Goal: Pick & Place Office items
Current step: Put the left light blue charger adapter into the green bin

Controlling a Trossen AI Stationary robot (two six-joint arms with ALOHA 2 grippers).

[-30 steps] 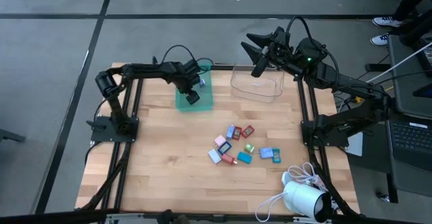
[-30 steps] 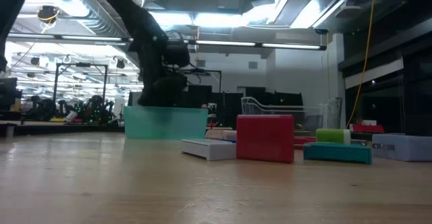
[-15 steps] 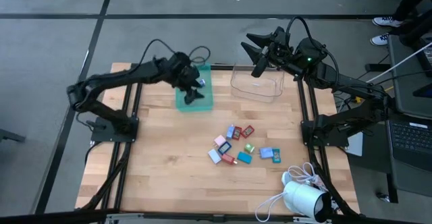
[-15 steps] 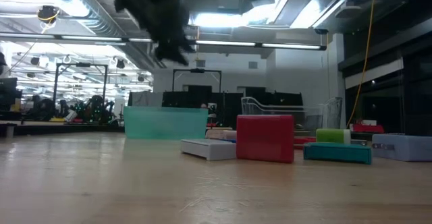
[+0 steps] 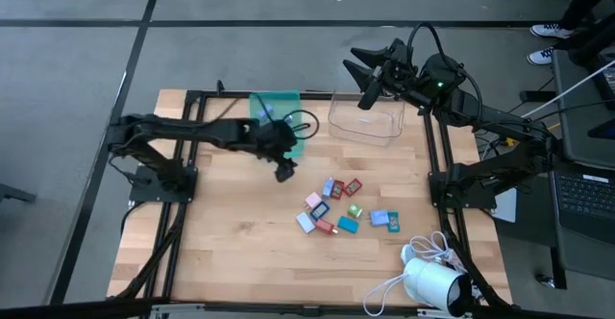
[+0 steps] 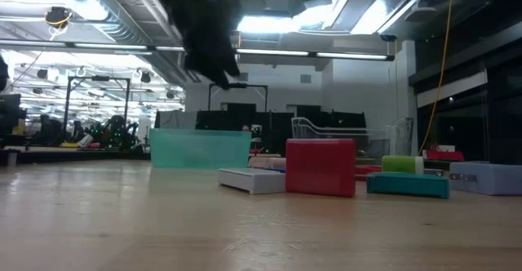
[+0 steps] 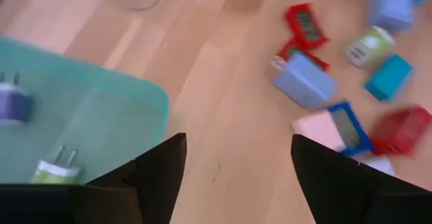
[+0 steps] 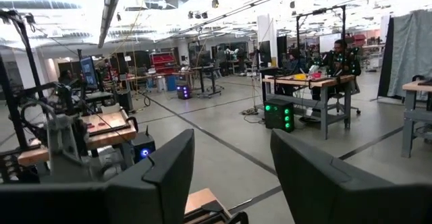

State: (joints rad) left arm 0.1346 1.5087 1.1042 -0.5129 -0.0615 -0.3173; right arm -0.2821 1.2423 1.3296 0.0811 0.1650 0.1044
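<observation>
Left gripper [image 5: 283,173] sits centre-left in the high view, above bare wood just beside the lower right corner of the teal rectangular plastic tray [image 5: 279,103]. Its fingers are spread with nothing between them; the left wrist view [image 7: 233,177] shows only wooden tabletop [image 7: 223,116] in the gap.

The cluster of small flat rectangular office items [image 5: 344,207] lies right of centre in the high view, well apart from the gripper, all on the table. The left wrist view shows them closer, at upper right: a red piece with a dark face [image 7: 305,23], a pale blue block [image 7: 304,81], a green-and-white piece [image 7: 370,46], a teal block [image 7: 391,77], and a pink piece with a blue-framed face [image 7: 334,128].

The left wrist view shows more closely what is inside the tray [image 7: 88,126]: two small plug-like items, one bluish [image 7: 12,106], one green-white with prongs [image 7: 55,170].

The low view shows the tray [image 6: 200,148] at centre left and, edge-on, a red block [image 6: 320,167], a white flat piece [image 6: 251,179] and a teal slab [image 6: 406,184] at right; the left arm shows as a dark blur at the top.

Right gripper [image 5: 370,67] hangs at upper right of the high view over the far rim of the clear plastic bin [image 5: 365,122]. Its fingers stand apart in the right wrist view [image 8: 233,177], empty, facing the room beyond.
</observation>
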